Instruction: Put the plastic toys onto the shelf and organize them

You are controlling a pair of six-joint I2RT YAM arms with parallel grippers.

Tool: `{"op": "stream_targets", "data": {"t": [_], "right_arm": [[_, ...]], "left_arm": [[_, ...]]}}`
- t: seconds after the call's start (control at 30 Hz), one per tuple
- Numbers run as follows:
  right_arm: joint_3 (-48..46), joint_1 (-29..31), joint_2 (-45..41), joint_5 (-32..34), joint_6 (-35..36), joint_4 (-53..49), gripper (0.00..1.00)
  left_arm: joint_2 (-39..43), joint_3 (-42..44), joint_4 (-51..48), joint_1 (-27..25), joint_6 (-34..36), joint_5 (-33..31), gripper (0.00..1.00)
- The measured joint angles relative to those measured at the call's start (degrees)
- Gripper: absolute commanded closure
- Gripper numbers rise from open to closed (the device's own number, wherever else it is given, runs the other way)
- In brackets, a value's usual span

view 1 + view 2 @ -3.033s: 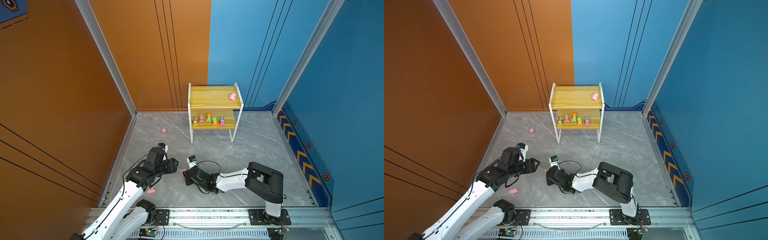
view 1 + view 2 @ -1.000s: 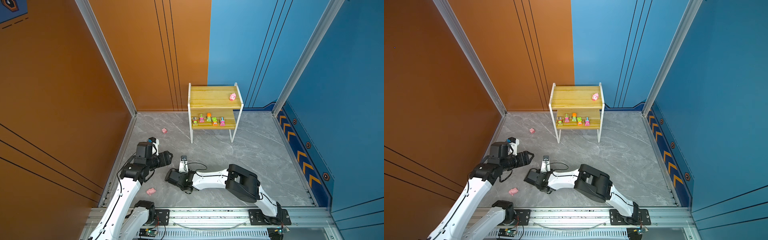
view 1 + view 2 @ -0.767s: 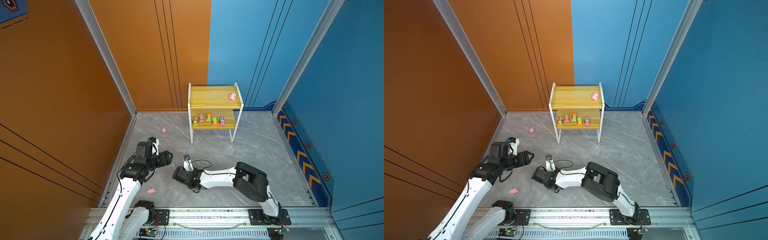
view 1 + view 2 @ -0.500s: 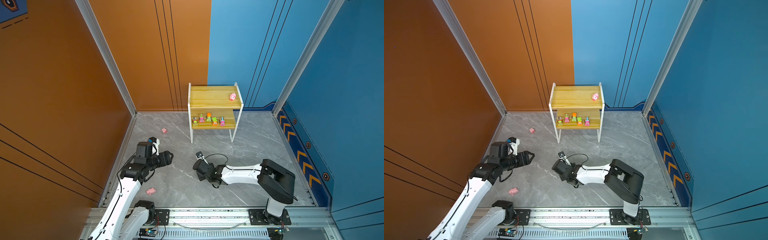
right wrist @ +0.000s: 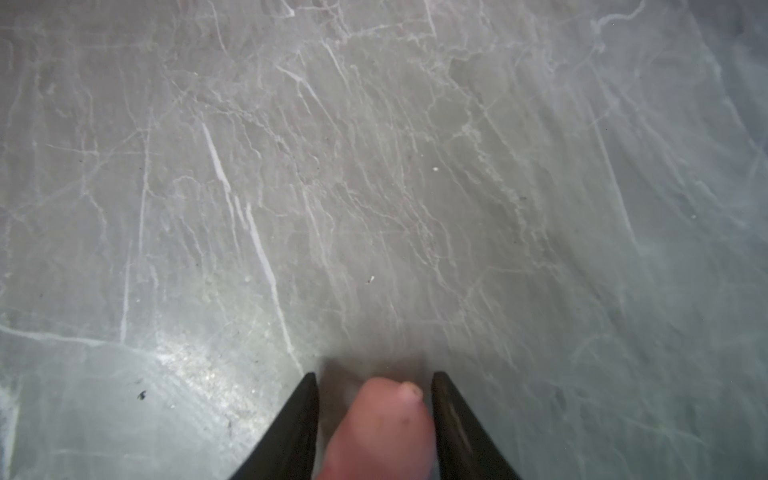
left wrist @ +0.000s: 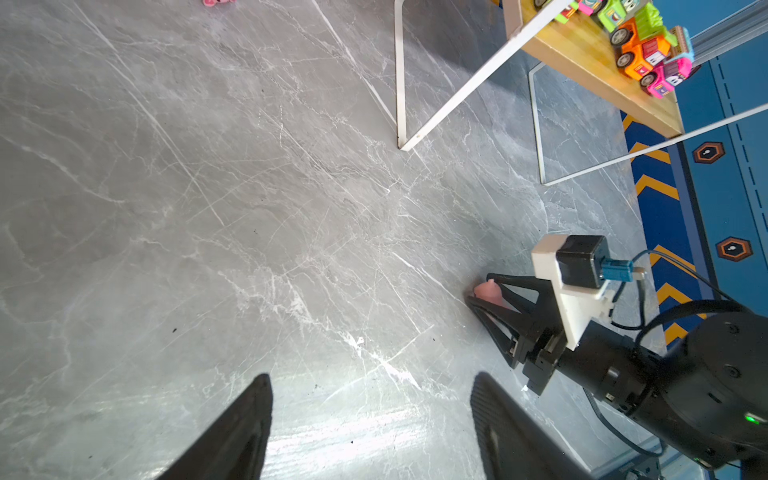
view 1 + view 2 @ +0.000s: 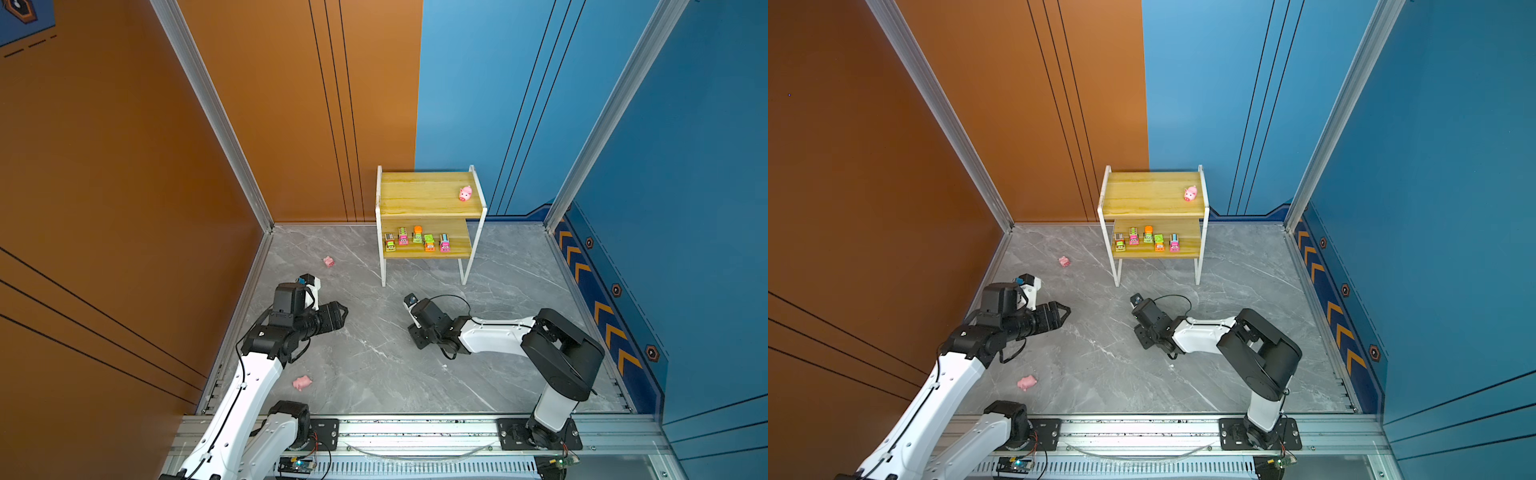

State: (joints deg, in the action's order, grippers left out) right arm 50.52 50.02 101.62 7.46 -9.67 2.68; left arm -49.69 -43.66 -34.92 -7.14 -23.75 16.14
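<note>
Pink pig [image 5: 376, 428] between right gripper [image 5: 374, 386] jaws

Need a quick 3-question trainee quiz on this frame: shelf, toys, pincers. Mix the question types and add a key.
1. How many trucks stand on the lower board of the shelf?
2. True or false: the left pincer is shut on a toy.
3. Where is the pig seen in the right wrist view?
A. on the shelf's top board
B. between the fingers of the right pincer
C. under the shelf

Key: 1. Five. 2. False, it is open and empty. 3. B.
</note>
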Motion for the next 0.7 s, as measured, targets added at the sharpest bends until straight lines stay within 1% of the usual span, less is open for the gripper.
{"op": "stream_targets", "data": {"t": [0.03, 0.17, 0.23, 0.33, 0.47, 0.53, 0.6, 0.7], "right_arm": [[0.2, -0.11, 0.07, -0.24, 0.42, 0.04, 0.35], [0.52, -0.22, -1.07, 0.2, 1.27, -0.07, 0.24], [0.42, -0.2, -3.43, 1.09, 1.09, -0.09, 0.23], [-0.83, 0.5, -9.94, 4.44, -0.61, 0.55, 0.22], [-5.44, 4.0, -18.71, 10.95, -6.47, 4.09, 0.22], [-8.76, 6.4, -21.27, 14.12, -9.99, 6.16, 0.22], [-12.76, 9.22, -22.95, 17.57, -13.6, 8.02, 0.21], [-17.07, 13.03, -23.63, 22.21, -16.9, 9.73, 0.21]], "left_arm": [[0.0, 0.0, 0.0, 0.0, 0.0, 0.0, 0.23], [0.0, 0.0, 0.0, 0.0, 0.0, 0.0, 0.23], [0.0, 0.0, 0.0, 0.0, 0.0, 0.02, 0.23], [0.02, 0.0, 0.0, -0.04, 0.0, 0.04, 0.23], [0.24, 0.0, 0.46, -1.57, 0.48, 1.11, 0.2], [0.7, 0.0, 0.87, -4.11, 1.31, 1.31, 0.18], [1.66, 0.0, 1.05, -8.9, 2.69, 0.63, 0.17], [1.88, -1.66, 0.79, -17.22, 5.64, -1.6, 0.16]]}}
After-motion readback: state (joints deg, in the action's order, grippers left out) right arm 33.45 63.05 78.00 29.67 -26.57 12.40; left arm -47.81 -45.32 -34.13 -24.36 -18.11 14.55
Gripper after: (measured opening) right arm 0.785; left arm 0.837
